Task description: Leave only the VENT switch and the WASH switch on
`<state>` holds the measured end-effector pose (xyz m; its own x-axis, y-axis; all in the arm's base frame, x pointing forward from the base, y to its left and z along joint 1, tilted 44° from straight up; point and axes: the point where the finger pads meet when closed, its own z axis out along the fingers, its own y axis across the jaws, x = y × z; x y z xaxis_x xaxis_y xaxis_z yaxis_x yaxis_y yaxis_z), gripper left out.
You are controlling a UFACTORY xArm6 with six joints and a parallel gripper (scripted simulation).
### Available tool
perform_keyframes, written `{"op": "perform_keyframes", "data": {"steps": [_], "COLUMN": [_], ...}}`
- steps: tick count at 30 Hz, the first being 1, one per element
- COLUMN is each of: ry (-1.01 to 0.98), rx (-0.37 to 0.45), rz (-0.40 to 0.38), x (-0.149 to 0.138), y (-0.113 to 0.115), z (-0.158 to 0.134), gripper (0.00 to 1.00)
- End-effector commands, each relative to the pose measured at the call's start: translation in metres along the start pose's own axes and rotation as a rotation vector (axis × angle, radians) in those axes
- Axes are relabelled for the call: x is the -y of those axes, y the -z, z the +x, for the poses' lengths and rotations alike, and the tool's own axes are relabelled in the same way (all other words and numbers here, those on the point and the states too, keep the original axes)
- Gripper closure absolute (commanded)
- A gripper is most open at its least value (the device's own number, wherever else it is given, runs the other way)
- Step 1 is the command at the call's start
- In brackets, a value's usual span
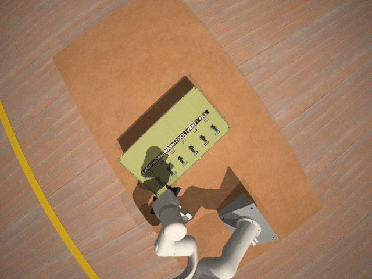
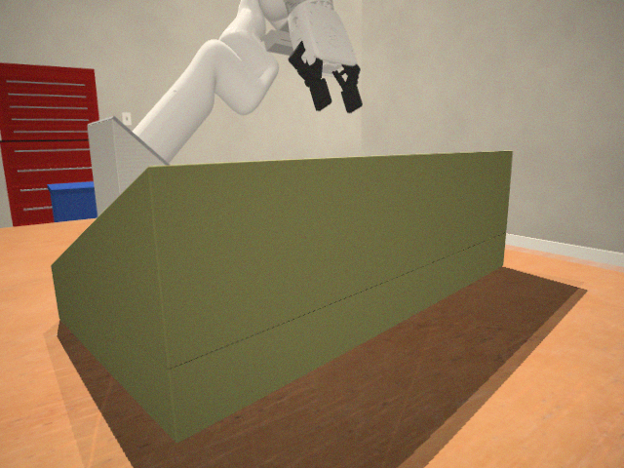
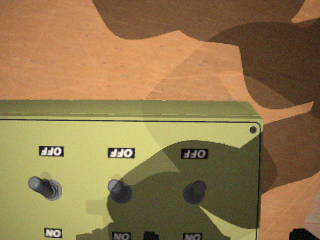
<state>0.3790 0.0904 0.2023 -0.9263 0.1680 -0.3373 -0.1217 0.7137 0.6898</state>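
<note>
The olive-green console point(image 1: 174, 140) lies at an angle on the orange table; its sloped face carries six toggle switches in a row. From the near end they are LAMP point(image 1: 160, 181), HORN point(image 1: 171, 171), WASH point(image 1: 182, 160), COOL point(image 1: 193, 150), VENT point(image 1: 204, 139) and FILL point(image 1: 214, 129). My gripper point(image 1: 165, 192) point(image 2: 334, 97) hangs open and empty above the console's LAMP end, well clear of its top. The wrist view shows LAMP point(image 3: 194, 191), HORN point(image 3: 120, 190) and WASH point(image 3: 45, 187) between OFF and ON labels. I cannot tell the lever positions for sure. The exterior view shows only the console's plain back point(image 2: 302, 272).
The arm's grey base plate point(image 1: 249, 222) sits on the table close to the console's front. A red cabinet point(image 2: 45, 145) and a blue bin point(image 2: 72, 201) stand far behind. A yellow line point(image 1: 29, 180) runs across the wooden floor at the left.
</note>
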Motion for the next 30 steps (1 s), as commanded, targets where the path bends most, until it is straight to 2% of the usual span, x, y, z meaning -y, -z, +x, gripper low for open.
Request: {"op": "perform_keyframes", "data": {"steps": [1, 23, 25, 27, 28, 29, 30], "ry": [0.002, 0.002, 0.002, 0.002, 0.002, 0.002, 0.002], "rx": [0.003, 0.003, 0.003, 0.002, 0.002, 0.002, 0.002], "rz": [0.0, 0.0, 0.0, -0.001, -0.001, -0.001, -0.001], "x": [0.0, -0.001, -0.006, -0.016, -0.016, -0.021, -0.021], "y": [0.001, 0.001, 0.002, 0.003, 0.003, 0.003, 0.003], "z": [-0.001, -0.002, -0.02, -0.061, -0.061, -0.085, -0.085], "gripper": [0.23, 0.23, 0.23, 0.23, 0.23, 0.23, 0.23]}}
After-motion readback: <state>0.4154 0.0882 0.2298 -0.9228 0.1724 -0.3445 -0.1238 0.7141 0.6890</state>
